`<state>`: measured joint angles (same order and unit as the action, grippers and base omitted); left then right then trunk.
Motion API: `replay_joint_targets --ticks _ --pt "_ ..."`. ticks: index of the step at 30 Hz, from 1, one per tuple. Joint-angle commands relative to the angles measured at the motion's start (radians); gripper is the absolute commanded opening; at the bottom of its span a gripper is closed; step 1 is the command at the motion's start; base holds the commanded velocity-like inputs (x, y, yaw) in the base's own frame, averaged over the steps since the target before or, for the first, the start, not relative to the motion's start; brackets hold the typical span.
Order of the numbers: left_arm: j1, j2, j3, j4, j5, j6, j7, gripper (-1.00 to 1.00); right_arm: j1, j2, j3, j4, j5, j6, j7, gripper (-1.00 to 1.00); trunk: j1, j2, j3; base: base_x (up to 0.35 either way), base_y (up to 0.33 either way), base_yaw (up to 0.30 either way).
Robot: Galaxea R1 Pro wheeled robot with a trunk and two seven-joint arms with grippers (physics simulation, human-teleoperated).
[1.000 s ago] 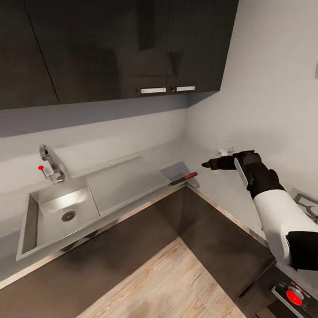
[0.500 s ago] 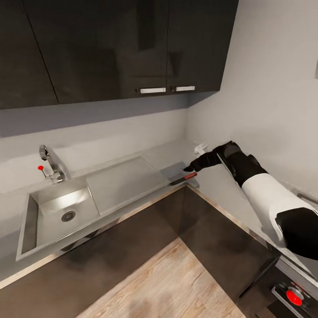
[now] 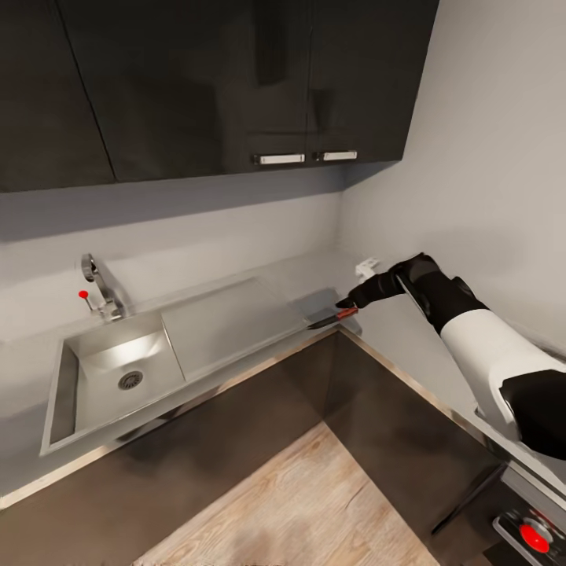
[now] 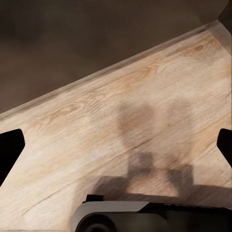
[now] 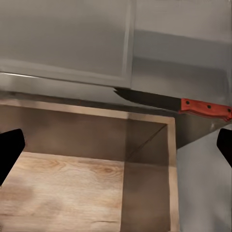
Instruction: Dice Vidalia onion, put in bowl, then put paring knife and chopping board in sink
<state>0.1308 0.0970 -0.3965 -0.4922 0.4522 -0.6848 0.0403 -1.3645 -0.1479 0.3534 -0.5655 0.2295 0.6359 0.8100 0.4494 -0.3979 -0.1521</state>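
one grey countertop (image 3: pixel 393 330) | paring knife (image 3: pixel 330 317) at corner edge | sink (image 3: pixel 118 377) | right fingers (image 3: pixel 344 302) wide

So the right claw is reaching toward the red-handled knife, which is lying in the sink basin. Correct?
Not quite. The knife lies on the countertop at its front edge, beside the drainboard, not in the sink basin. The head view shows this; the right claw is indeed near it.
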Motion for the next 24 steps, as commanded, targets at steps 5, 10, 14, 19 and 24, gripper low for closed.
replay_joint_targets --ticks 5,10,14,19,24 --pt "0.000 0.001 -0.008 -0.002 0.009 -0.002 0.004 1.00 -0.001 0.002 0.002 -0.002 0.010 0.001 0.008 1.00 0.001 -0.002 -0.007 0.000 0.000 0.206" --pt "0.000 0.001 -0.008 -0.002 0.009 -0.002 0.004 1.00 0.000 0.001 0.002 -0.001 0.010 -0.001 0.007 1.00 0.001 -0.002 -0.013 0.000 0.000 0.212" --pt "0.000 0.001 -0.008 -0.002 0.008 -0.002 0.004 1.00 0.001 0.001 0.002 -0.001 0.010 -0.001 0.006 1.00 0.001 -0.002 -0.018 0.000 -0.048 0.212" --pt "0.000 0.000 -0.008 -0.002 0.008 -0.002 0.004 1.00 0.001 0.001 0.002 0.000 0.010 -0.002 0.006 1.00 0.001 -0.002 -0.024 0.000 -0.122 0.212" --pt "0.000 -0.003 -0.009 -0.002 0.008 -0.002 0.004 1.00 0.002 -0.003 0.002 0.000 0.010 -0.019 0.011 1.00 0.001 -0.002 -0.027 0.000 -0.139 0.145"
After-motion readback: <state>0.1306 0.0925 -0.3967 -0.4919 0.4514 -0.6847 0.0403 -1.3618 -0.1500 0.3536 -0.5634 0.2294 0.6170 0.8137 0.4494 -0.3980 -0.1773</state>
